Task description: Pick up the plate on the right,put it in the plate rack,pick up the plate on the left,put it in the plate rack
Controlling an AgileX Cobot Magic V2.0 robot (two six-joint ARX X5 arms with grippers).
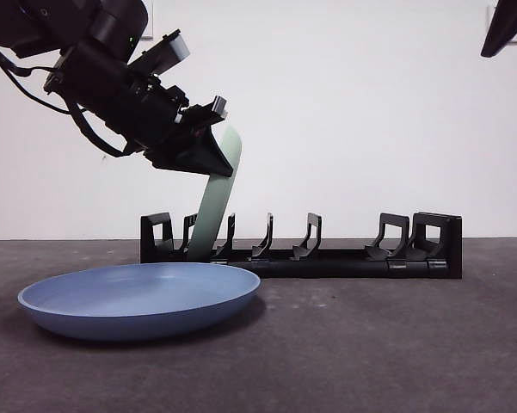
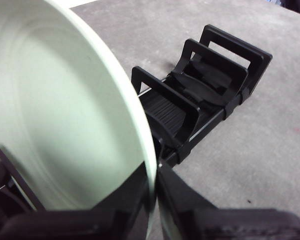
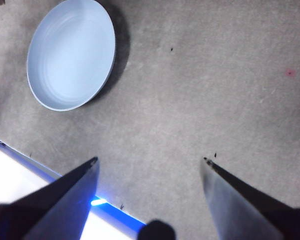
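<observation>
A pale green plate [image 1: 217, 202] stands almost upright, tilted a little, its lower rim down among the prongs near the left end of the long black plate rack [image 1: 327, 258]. My left gripper [image 1: 208, 148] is shut on the green plate's upper rim; in the left wrist view the green plate [image 2: 55, 115] fills the left half of the frame, its edge pinched between my left gripper's [image 2: 153, 195] jaws, with the plate rack [image 2: 199, 95] behind. A blue plate [image 1: 142, 297] lies flat on the table in front of the rack's left end. My right gripper [image 3: 150, 162] is open, high above the table with the blue plate [image 3: 70, 55] off to one side.
The grey table [image 1: 396, 344] stretches in front of the rack. The rack's middle and right slots hold nothing. The waiting arm shows as a black tip [image 1: 506, 26] at the top right corner. A lit table edge [image 3: 20, 165] shows in the right wrist view.
</observation>
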